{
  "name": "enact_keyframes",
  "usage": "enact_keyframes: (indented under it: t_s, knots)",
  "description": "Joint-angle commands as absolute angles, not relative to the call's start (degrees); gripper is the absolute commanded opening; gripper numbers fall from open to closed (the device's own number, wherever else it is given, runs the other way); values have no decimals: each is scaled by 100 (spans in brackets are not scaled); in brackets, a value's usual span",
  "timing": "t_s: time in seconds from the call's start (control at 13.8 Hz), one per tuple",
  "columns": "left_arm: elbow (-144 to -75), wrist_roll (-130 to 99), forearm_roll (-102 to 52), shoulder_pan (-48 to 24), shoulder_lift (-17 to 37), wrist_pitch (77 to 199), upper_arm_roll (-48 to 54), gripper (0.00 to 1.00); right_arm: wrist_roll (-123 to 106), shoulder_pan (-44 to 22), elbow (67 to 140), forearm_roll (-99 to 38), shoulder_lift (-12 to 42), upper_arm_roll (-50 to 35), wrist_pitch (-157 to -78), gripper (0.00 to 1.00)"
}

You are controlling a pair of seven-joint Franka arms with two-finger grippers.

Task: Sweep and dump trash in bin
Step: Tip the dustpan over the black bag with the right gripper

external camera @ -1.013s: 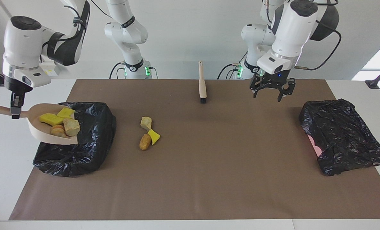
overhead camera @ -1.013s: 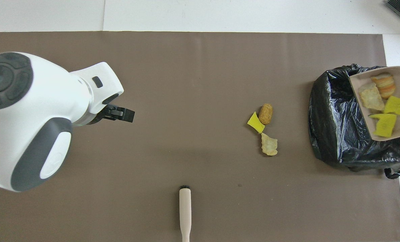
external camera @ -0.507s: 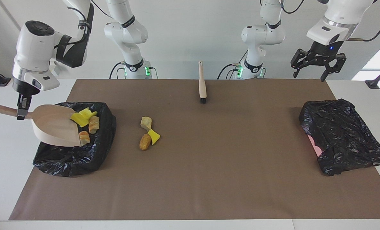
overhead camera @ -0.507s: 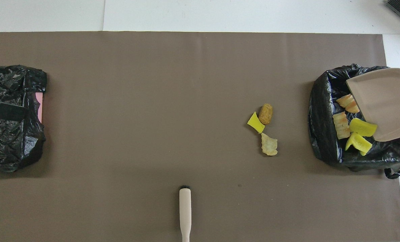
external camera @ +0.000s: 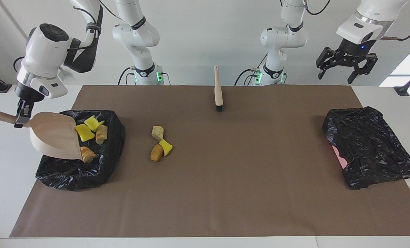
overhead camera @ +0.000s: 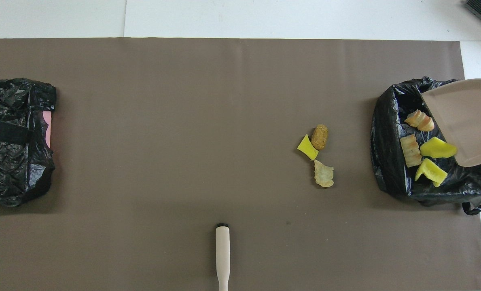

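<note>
Four pieces of the trash, two bright yellow spongy chunks [external camera: 89, 128] and two tan bread-like lumps [external camera: 101, 134], lie inside the black plastic-lined bin [external camera: 103, 162] at the right arm's end of the table. Three more pieces, a beige rock-like lump [external camera: 157, 132], a yellow spongy wedge [external camera: 166, 147] and a brown oval lump [external camera: 156, 153], sit close together on the brown paper mat [external camera: 225, 193], beside that bin toward the middle of the table.

The pale beige plastic dustpan [external camera: 53, 135] hangs tilted over the bin, its mouth down among the dumped pieces. The right gripper [external camera: 21, 118] is clenched on the dustpan's handle, over the white tabletop just outside the bin.

The pale beige brush with black bristles [external camera: 218, 90] lies on the mat at the edge nearest the robots, about midway between the two arms, bristles pointing away from them. A second black plastic-lined bin [external camera: 370, 148] sits at the left arm's end of the table, with a patch of pink showing at its side. The left gripper [external camera: 346, 70] is raised with its fingers spread and nothing in them; in the overhead view it is over that second bin.
</note>
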State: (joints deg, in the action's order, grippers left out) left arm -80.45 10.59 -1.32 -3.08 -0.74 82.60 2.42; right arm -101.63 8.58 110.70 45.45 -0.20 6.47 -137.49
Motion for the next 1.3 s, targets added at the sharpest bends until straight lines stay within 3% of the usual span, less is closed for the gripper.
enact_keyframes:
  t_s: [0.0,0.36,0.8,1.23]
  knots:
    - [-7928,1055,-360,-79,-132,8077,290,100,-10080,887,11180,4781,-184,642,-13878,0]
    - [-8243,1046,-281,-70,-333,8086,290,100,-10485,896,11039,4668,-676,624,-13616,0]
    - [-8507,1037,-106,-141,-501,8200,308,100,-10074,783,10942,2973,-1028,457,-11955,0]
    - [-8569,1028,-105,-140,-554,8227,316,100,-7766,-121,11258,2322,-1090,378,-11136,0]
